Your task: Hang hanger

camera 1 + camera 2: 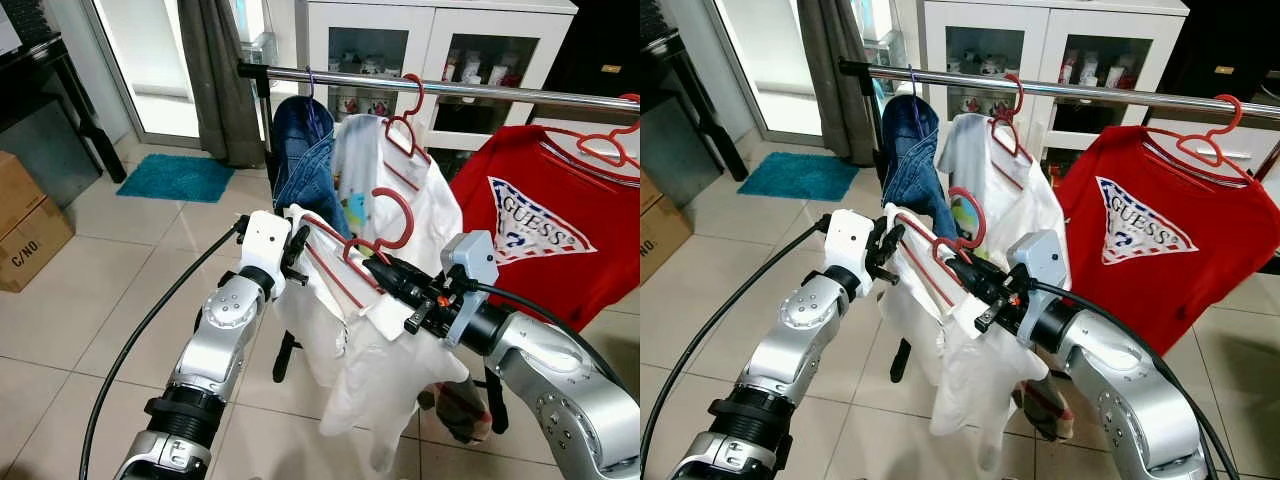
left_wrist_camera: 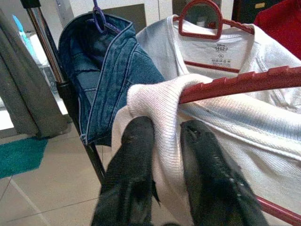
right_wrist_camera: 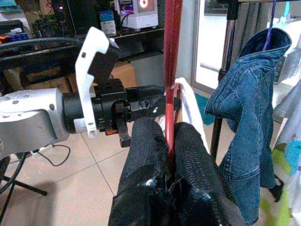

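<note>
From our head camera we look down on a steel rail (image 1: 450, 88) running across the room. A denim jacket (image 1: 305, 165) already hangs from it on a purple hook, next to it a white T-shirt (image 1: 365, 150) on a red hanger, and further to our right a red T-shirt (image 1: 540, 225) on another red hanger. These garments crowd the rail directly behind what we carry. Behind them stand a white cabinet (image 1: 440, 40) and a grey curtain (image 1: 215, 70); a teal mat (image 1: 175, 177) lies on the tiled floor, and a cardboard box (image 1: 25, 225) sits at our far left.

We hold the red hanger (image 1: 385, 225), draped with a white shirt (image 1: 370, 340), between both arms below the rail, its hook not yet over it. Our left gripper (image 1: 292, 250) has one end of the hanger, our right gripper (image 1: 385, 270) the neck just beneath the hook.

Through the left wrist camera, our fingers (image 2: 129, 169) are closed on the shirt-covered shoulder end of the hanger (image 2: 244, 82), with the denim jacket (image 2: 103, 84) just beyond.

Through the right wrist camera, our fingers (image 3: 146, 150) are pinched on the hanger's red stem (image 3: 171, 70), and the left gripper (image 3: 155, 106) faces us just beyond it, near the denim jacket (image 3: 249, 117).
</note>
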Motion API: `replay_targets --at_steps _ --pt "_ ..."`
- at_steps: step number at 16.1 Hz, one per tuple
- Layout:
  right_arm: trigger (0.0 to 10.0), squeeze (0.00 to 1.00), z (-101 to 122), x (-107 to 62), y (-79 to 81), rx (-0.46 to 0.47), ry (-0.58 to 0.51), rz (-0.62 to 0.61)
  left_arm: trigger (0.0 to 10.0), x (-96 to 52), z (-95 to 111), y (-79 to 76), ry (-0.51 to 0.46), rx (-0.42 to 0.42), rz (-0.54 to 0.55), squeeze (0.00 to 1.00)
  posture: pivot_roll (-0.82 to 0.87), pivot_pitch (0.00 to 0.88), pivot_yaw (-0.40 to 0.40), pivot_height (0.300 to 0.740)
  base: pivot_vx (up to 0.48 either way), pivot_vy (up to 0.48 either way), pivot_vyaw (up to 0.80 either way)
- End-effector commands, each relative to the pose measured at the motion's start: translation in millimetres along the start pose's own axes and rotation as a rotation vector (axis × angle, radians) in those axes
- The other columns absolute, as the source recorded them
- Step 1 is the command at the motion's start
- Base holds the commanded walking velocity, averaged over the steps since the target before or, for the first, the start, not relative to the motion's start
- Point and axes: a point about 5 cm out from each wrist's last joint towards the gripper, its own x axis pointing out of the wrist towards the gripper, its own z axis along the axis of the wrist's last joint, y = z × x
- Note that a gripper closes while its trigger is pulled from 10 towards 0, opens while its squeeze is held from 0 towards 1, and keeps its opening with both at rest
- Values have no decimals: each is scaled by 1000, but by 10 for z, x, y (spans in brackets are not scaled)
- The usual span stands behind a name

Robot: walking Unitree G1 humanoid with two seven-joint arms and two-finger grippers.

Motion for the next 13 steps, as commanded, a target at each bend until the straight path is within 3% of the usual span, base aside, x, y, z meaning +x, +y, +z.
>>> replay_targets --at_steps 1,8,11,13 --pt "0 0 75 0 -18 -13 -22 8 0 -9 20 -10 -6 1 -5 0 -175 0 29 740 0 0 0" --pt "0 0 76 1 -19 -12 -21 10 0 -12 18 -10 -2 0 -6 0 -174 0 27 740 0 0 0" --pt "0 0 -70 -37 -148 -57 116 -53 0 -14 18 -27 12 99 -58 0 -185 0 25 740 0 0 0" --pt "0 0 -249 -45 -260 -111 269 -134 0 -29 61 3 9 140 -80 0 -182 0 20 740 0 0 0"
